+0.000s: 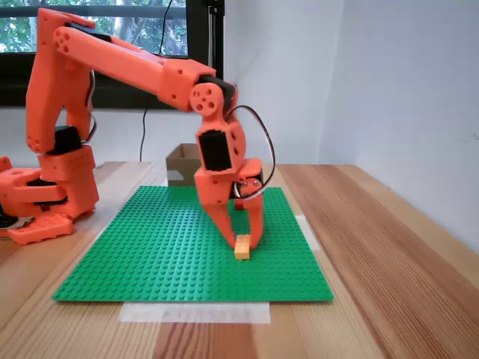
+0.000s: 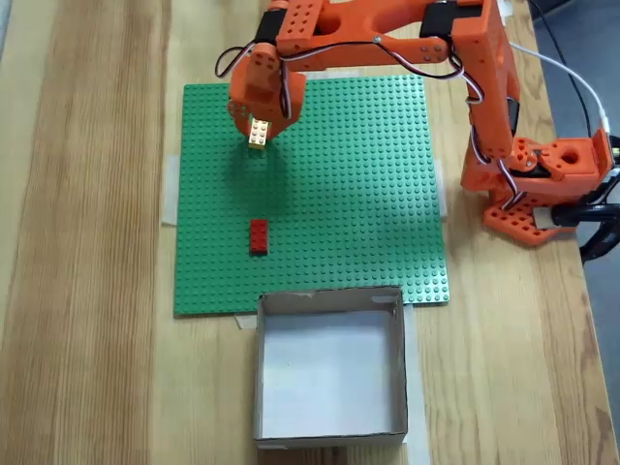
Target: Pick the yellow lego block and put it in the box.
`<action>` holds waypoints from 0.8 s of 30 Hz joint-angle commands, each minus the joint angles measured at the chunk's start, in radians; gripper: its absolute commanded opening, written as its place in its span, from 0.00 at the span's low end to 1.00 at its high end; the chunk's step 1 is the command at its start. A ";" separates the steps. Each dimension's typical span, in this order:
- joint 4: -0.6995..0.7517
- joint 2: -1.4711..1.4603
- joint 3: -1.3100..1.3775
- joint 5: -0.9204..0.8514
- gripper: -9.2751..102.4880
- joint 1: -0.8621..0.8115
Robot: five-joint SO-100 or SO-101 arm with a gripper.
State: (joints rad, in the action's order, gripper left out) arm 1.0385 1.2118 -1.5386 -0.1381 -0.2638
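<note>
I observe the hand [image 1: 245,241] lowered to the green studded baseplate [image 1: 150,254], fingers pointing down and set narrowly apart, one on either side of the yellow lego block [image 1: 242,247]. From the side fixed view the block rests on the baseplate with its far end between the fingertips; I cannot tell whether the fingers are actually pressing on it. In the top-down fixed view the hand [image 2: 260,131] sits over the block [image 2: 258,134], covering its upper part, with the lower end of the block showing just below the orange wrist housing.

The block lies in the upper left part of the baseplate [image 2: 368,194] as that view shows it. A red brick [image 2: 258,235] lies on the same plate, below the yellow one and well apart from it, roughly in line with it.

The box [image 2: 329,438] stands on the worktop [image 2: 87,242] just beyond the lower edge of the baseplate, its near wall touching or almost touching that edge. Its interior is pale and I see no item in it. In the side view the box [image 1: 182,161] shows behind the arm, at the far edge of the plate, well apart from the hand.

The arm's base [image 2: 542,184] is at the right of the baseplate in the top-down view. Pale tape strips [image 1: 194,312] hold the plate's edges to the worktop.
</note>
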 commanded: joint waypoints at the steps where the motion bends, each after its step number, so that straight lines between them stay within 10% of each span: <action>1: -0.008 0.077 -0.005 -0.005 0.12 -0.014; 24: 0.028 0.430 -0.178 0.003 0.12 0.035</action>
State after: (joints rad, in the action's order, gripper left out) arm 1.0569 1.5647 -1.7119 -0.1427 -0.2439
